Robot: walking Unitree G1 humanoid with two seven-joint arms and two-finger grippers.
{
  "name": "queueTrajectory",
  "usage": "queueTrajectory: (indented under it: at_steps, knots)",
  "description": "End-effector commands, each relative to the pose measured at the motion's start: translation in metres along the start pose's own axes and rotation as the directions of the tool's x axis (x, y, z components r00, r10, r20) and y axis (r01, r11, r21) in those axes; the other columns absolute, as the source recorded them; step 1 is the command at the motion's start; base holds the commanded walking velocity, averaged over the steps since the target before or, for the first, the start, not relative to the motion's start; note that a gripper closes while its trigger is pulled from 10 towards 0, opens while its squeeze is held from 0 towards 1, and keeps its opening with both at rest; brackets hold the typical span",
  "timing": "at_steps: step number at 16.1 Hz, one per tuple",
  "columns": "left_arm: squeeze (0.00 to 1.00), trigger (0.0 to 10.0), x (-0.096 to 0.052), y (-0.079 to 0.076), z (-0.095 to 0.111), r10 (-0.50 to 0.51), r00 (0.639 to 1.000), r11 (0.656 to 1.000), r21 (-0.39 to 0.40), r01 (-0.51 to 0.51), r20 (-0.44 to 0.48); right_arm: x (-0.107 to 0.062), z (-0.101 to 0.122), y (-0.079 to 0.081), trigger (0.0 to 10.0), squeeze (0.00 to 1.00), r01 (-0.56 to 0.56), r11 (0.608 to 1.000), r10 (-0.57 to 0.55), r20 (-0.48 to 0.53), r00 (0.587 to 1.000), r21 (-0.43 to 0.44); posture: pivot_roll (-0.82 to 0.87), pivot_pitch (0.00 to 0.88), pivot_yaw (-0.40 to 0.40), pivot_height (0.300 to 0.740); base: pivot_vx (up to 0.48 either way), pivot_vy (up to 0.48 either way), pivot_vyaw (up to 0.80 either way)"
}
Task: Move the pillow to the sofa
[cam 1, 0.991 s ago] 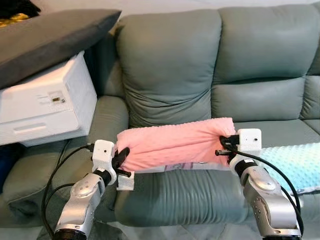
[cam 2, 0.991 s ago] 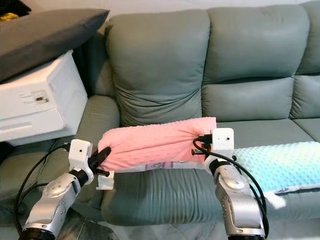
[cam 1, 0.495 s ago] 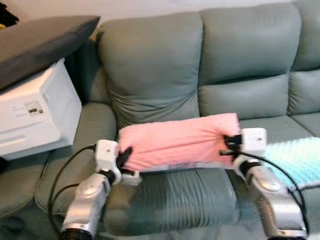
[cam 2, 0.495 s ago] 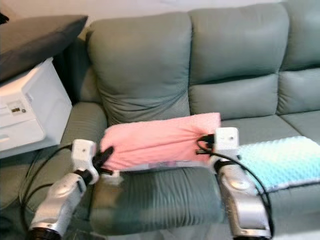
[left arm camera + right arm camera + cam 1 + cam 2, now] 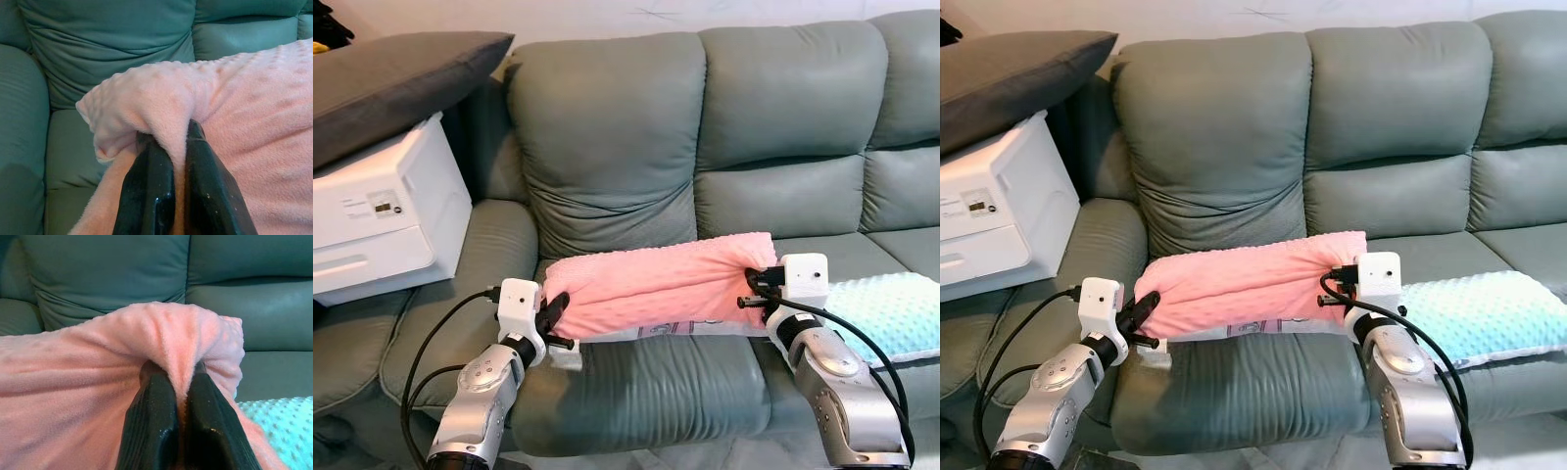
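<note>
Pink pillow carried over the sofa seat, one gripper at each end.

The left gripper and right gripper each pinch a fold of fleece tight between their fingers. Since a second ago the head camera has swung (the printer slid left), while the pillow stays stretched between the arms just above the seat, left of the mint blanket; lowering and releasing looks next.

The pillow lies crosswise over the sofa seat, in front of the backrest. The left end effector grips its left end, the right end effector its right end. A blanket lies on the seat just right of the pillow. A printer sits left of the sofa, under a cushion.
</note>
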State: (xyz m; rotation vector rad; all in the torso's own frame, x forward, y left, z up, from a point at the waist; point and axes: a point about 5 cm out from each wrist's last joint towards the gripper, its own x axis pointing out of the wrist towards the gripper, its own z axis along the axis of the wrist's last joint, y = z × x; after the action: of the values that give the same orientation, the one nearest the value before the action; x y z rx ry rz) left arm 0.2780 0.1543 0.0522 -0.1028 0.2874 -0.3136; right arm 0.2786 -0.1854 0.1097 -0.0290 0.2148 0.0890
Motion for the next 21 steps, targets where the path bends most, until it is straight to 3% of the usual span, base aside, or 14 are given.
queueTrajectory:
  at_steps: [1, 7, 10, 12, 15, 18, 21]
  knots:
    - [0.00, 10.0, -0.003, 0.012, -0.003, 0.054, 0.998, 0.998, 0.027, -0.053, -0.027, 0.000, 0.009, -0.004, 10.0, 0.00, 0.024, 1.000, -0.023, 0.038, 0.999, -0.009, -0.09, 0.000, 0.059, 0.740, 0.000, 0.000, 0.00]
    - [0.00, 10.0, 0.008, 0.018, -0.026, 0.094, 0.986, 0.992, 0.096, -0.081, -0.137, 0.013, -0.007, -0.018, 10.0, 0.00, 0.064, 0.997, -0.067, -0.086, 0.994, -0.041, -0.08, 0.000, 0.077, 0.740, 0.000, 0.000, 0.00]
    - [0.00, 10.0, 0.012, 0.014, -0.028, 0.079, 0.988, 0.993, 0.102, -0.065, -0.133, 0.011, -0.013, -0.016, 10.0, 0.00, 0.094, 0.995, -0.098, -0.097, 0.990, -0.043, -0.07, 0.070, 0.103, 0.740, 0.000, 0.000, 0.00]
    - [0.00, 10.0, 0.017, 0.014, -0.020, 0.087, 0.993, 0.991, 0.107, -0.078, -0.083, 0.004, -0.013, -0.002, 10.0, 0.00, 0.075, 0.997, -0.075, -0.055, 0.996, -0.014, -0.06, 0.145, 0.108, 0.740, 0.000, 0.000, 0.00]
    - [0.00, 10.0, 0.028, 0.010, 0.002, 0.107, 0.994, 0.992, 0.070, -0.109, 0.019, 0.004, -0.005, 0.005, 10.0, 0.00, 0.106, 0.994, -0.106, 0.021, 0.994, 0.013, -0.06, 0.205, 0.115, 0.740, 0.000, 0.000, 0.00]
    - [0.00, 10.0, 0.045, -0.007, 0.022, 0.071, 0.993, 0.995, 0.059, -0.077, 0.094, 0.012, 0.001, -0.003, 10.0, 0.00, 0.171, 0.985, -0.171, 0.035, 0.985, -0.002, -0.07, 0.257, 0.116, 0.740, 0.000, 0.000, 0.00]
    - [0.00, 10.0, 0.062, -0.023, 0.029, 0.062, 0.993, 0.995, 0.078, -0.069, 0.097, 0.023, -0.003, -0.017, 10.0, 0.00, 0.182, 0.983, -0.181, 0.031, 0.983, -0.018, -0.06, 0.282, 0.123, 0.740, 0.000, 0.000, 0.00]
